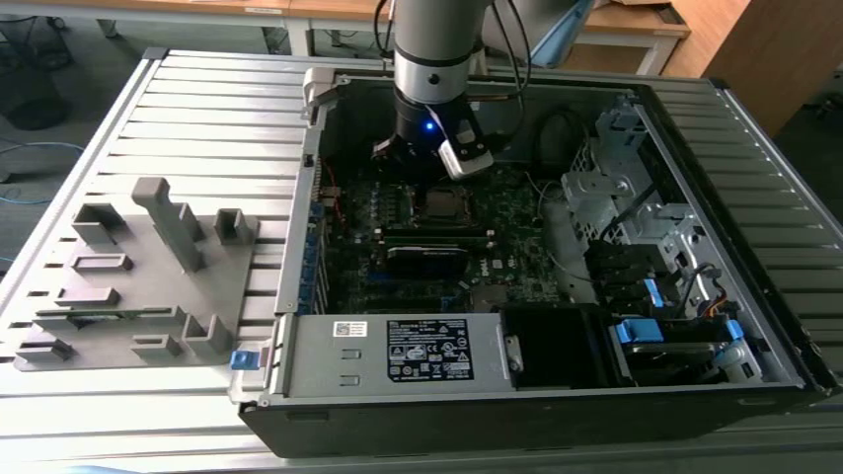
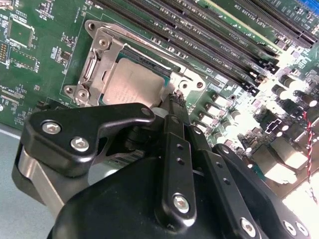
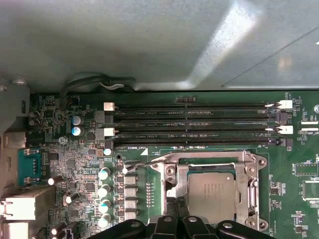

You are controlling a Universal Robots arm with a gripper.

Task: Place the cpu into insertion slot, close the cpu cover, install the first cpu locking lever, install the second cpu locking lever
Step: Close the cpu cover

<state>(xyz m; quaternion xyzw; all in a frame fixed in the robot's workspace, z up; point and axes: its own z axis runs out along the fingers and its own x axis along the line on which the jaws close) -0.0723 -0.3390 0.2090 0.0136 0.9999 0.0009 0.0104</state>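
Observation:
The cpu (image 3: 212, 191) lies flat in the insertion slot (image 1: 441, 203) on the green motherboard, its dull silver top facing up. Around it sits the cpu cover (image 3: 178, 179), a silver frame that looks folded down over the chip's edges. In the second wrist view the cpu (image 2: 130, 85) and cpu cover (image 2: 97, 64) lie just beyond my fingertips. A thin wire locking lever (image 3: 130, 168) sticks out beside the socket corner. My gripper (image 2: 174, 99) hangs at that corner of the socket, fingers together with nothing seen between them. The exterior view has the gripper (image 1: 419, 176) just above the socket.
Long black memory slots (image 3: 194, 124) run beside the socket, and a row of capacitors (image 3: 104, 189) stands near the lever. A grey power-supply box (image 1: 395, 351) fills the case front, with drive bays and cables (image 1: 658, 247) at the exterior view's right. A grey fixture rack (image 1: 145, 267) stands outside.

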